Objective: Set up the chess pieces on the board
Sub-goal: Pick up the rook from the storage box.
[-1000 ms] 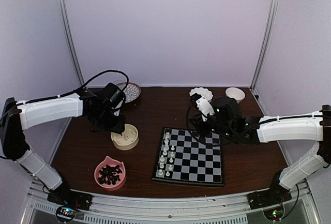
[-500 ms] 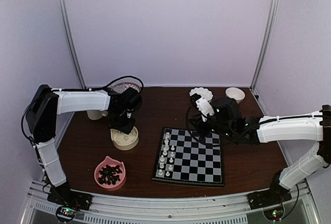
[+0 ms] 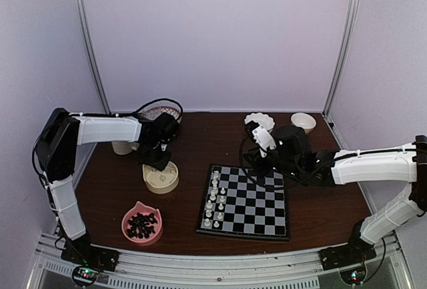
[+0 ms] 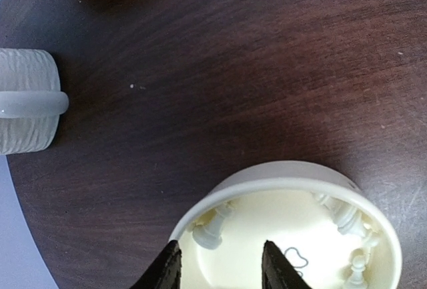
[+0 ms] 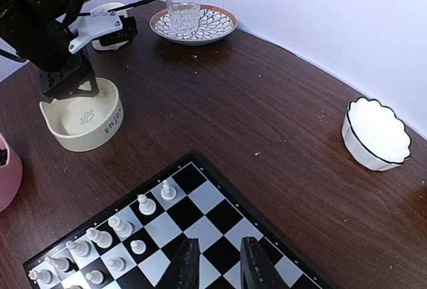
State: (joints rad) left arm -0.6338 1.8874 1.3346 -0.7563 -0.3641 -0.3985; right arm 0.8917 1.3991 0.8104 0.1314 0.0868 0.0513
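Note:
The board lies right of centre, with several white chess pieces upright in its two left columns. It also shows in the right wrist view, pieces included. A cream bowl left of the board holds more white pieces, lying against its wall. My left gripper is open and empty, low over the bowl's left rim, with one lying piece just ahead of its fingers. My right gripper is open and empty above the board's far edge.
A pink bowl of black pieces sits front left. A white mug and a patterned plate with a glass stand behind the cream bowl. A white scalloped bowl and a small bowl are at the back right.
My left arm has folded in and its gripper has shifted right, from the cream bowl's left side to over the bowl. The right arm has not moved.

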